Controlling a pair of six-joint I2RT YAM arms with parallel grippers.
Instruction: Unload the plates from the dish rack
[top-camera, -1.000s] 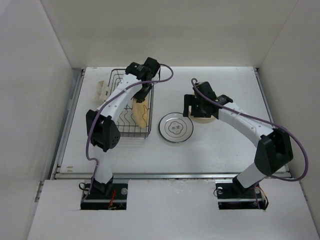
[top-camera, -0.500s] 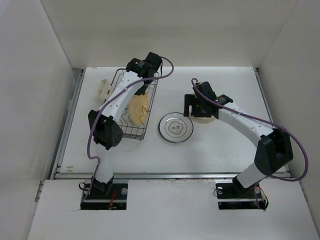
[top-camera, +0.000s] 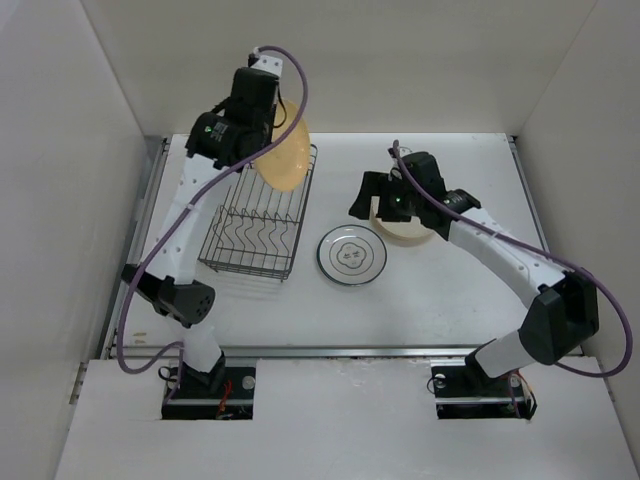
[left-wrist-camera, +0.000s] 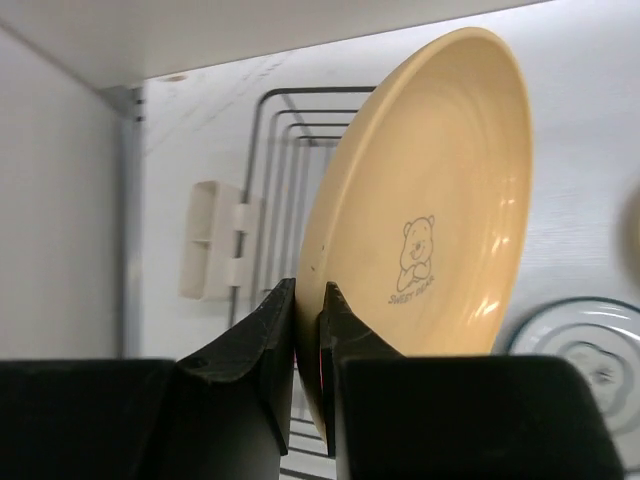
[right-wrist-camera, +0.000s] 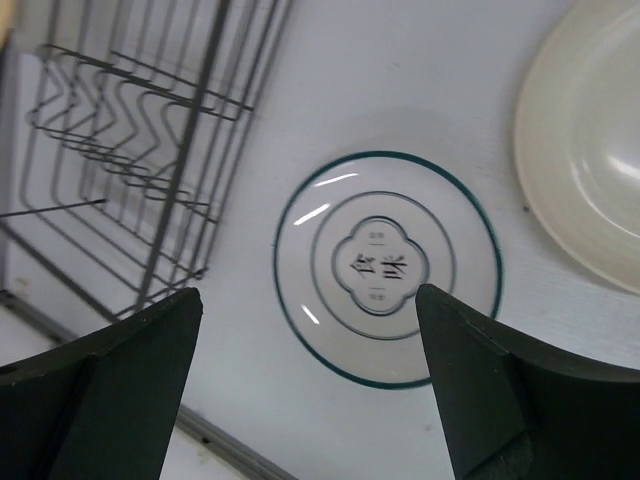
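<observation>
the left gripper (left-wrist-camera: 307, 300) is clamped on the rim of the yellow plate (left-wrist-camera: 430, 220), which is held tilted in the air over the far end of the dish rack (top-camera: 250, 235). the right gripper (right-wrist-camera: 305, 300) is spread wide above the white plate (right-wrist-camera: 388, 268), laid flat right of the rack. a cream plate (right-wrist-camera: 590, 190) is noted just beside it.

You see a tan-yellow plate (left-wrist-camera: 440, 180) with a small grey bear print. The white plate (right-wrist-camera: 388, 268) has dark green rings and a centre motif. The plain plate (right-wrist-camera: 585, 150) is cream, the rack (top-camera: 250, 232) dark.
</observation>
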